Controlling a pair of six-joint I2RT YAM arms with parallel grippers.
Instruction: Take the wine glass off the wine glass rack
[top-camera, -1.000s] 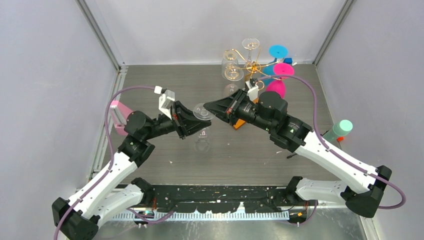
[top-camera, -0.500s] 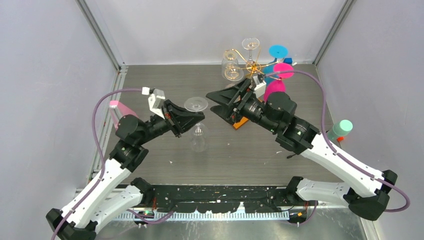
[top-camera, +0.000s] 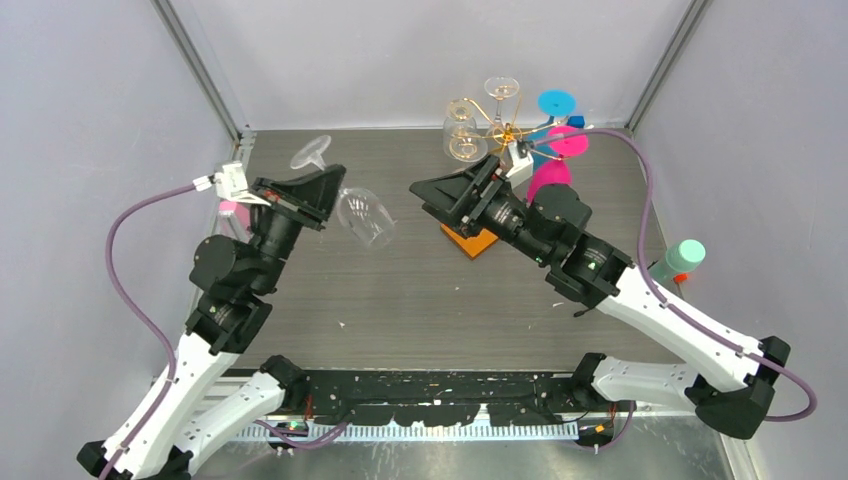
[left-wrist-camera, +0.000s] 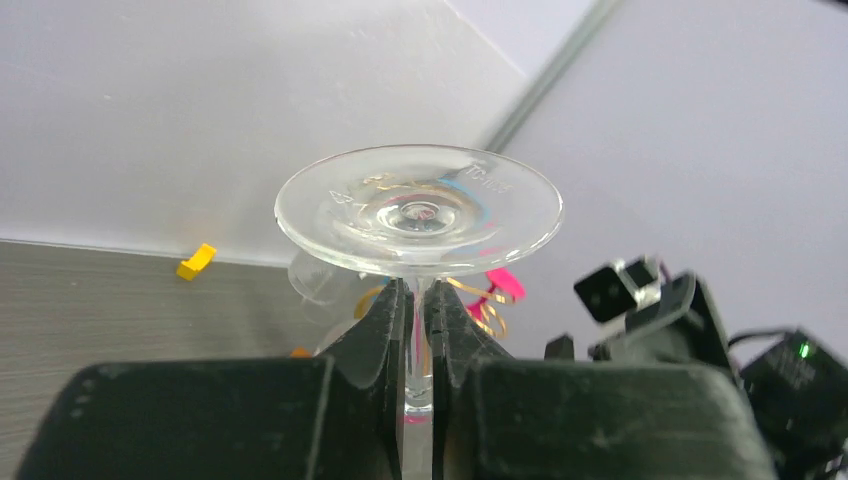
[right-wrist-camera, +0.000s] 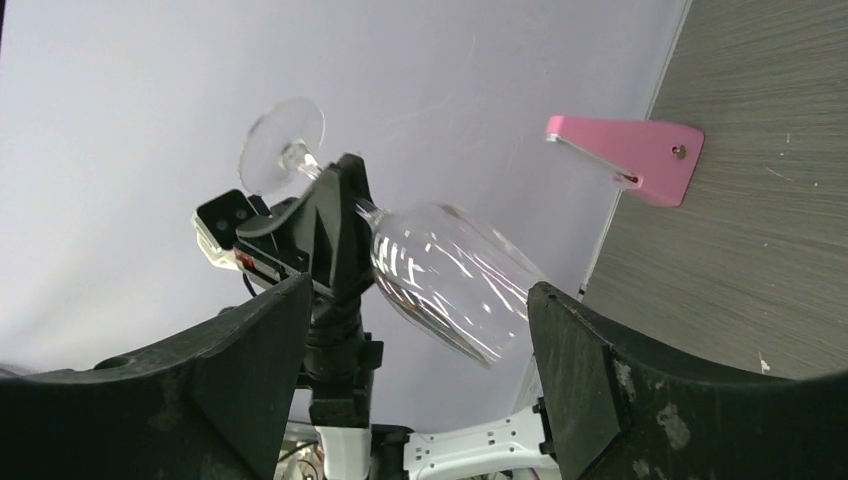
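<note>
A clear wine glass (top-camera: 365, 215) hangs tilted in the air at mid-left, its foot (top-camera: 310, 152) up and to the left and its bowl down to the right. My left gripper (top-camera: 325, 190) is shut on the stem (left-wrist-camera: 418, 330) just under the foot (left-wrist-camera: 418, 210). My right gripper (top-camera: 425, 198) stands wide open to the right of the glass, nothing between its fingers (right-wrist-camera: 590, 370); the bowl (right-wrist-camera: 450, 275) shows beyond them. The gold-wire wine glass rack (top-camera: 505, 130) on its orange base (top-camera: 470, 240) stands at the back behind the right arm.
Clear glasses (top-camera: 465, 145), a pink glass (top-camera: 550, 175) and a blue one (top-camera: 556, 102) hang on the rack. A pink wedge (right-wrist-camera: 625, 150) lies by the left wall. A teal cup (top-camera: 680, 258) stands at the right wall. Grey walls enclose the table on three sides.
The right gripper opened and drew back toward the rack. The left arm, shut on the stem, carried the glass up and to the left, tilting it.
</note>
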